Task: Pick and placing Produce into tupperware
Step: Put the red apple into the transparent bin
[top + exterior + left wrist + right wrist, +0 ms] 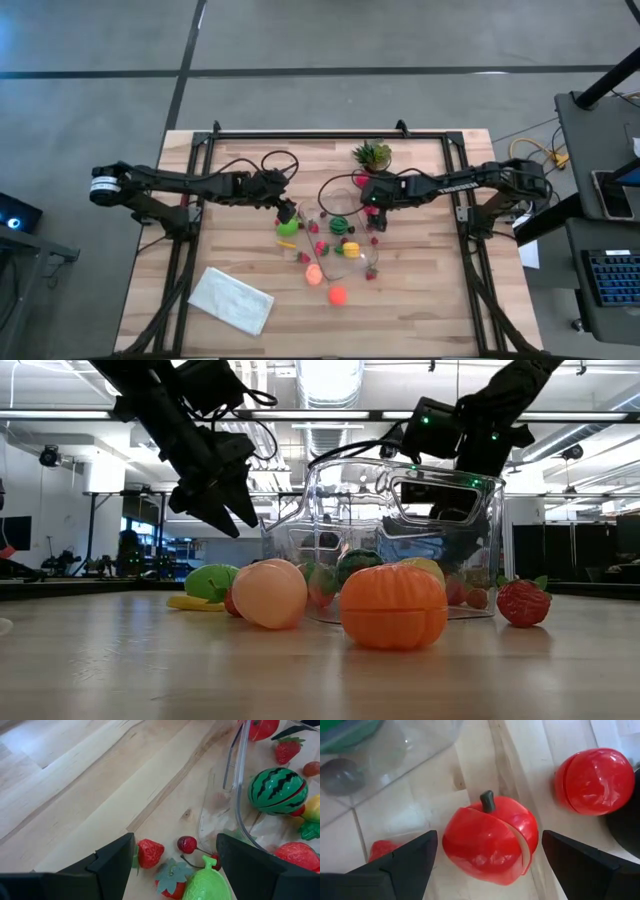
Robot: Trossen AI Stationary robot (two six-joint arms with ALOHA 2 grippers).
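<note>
The clear tupperware (340, 200) stands mid-table with a striped watermelon (277, 790) and a strawberry (287, 750) inside. My right gripper (376, 218) is open at its right side, pointing steeply down. Its fingers stand on either side of a red apple (490, 845), which lies on the wood beside the container wall (385, 750). A second red fruit (595, 780) lies close by. My left gripper (288, 212) hangs open at the container's left, above a lime green fruit (207, 882), a cherry (187, 844) and a strawberry (150, 854) on the table.
More produce lies on the near side of the container: an orange fruit (338, 295), a pink one (313, 275) and a yellow one (350, 248). A white folded cloth (232, 298) lies near left. A small potted plant (372, 155) stands at the far side.
</note>
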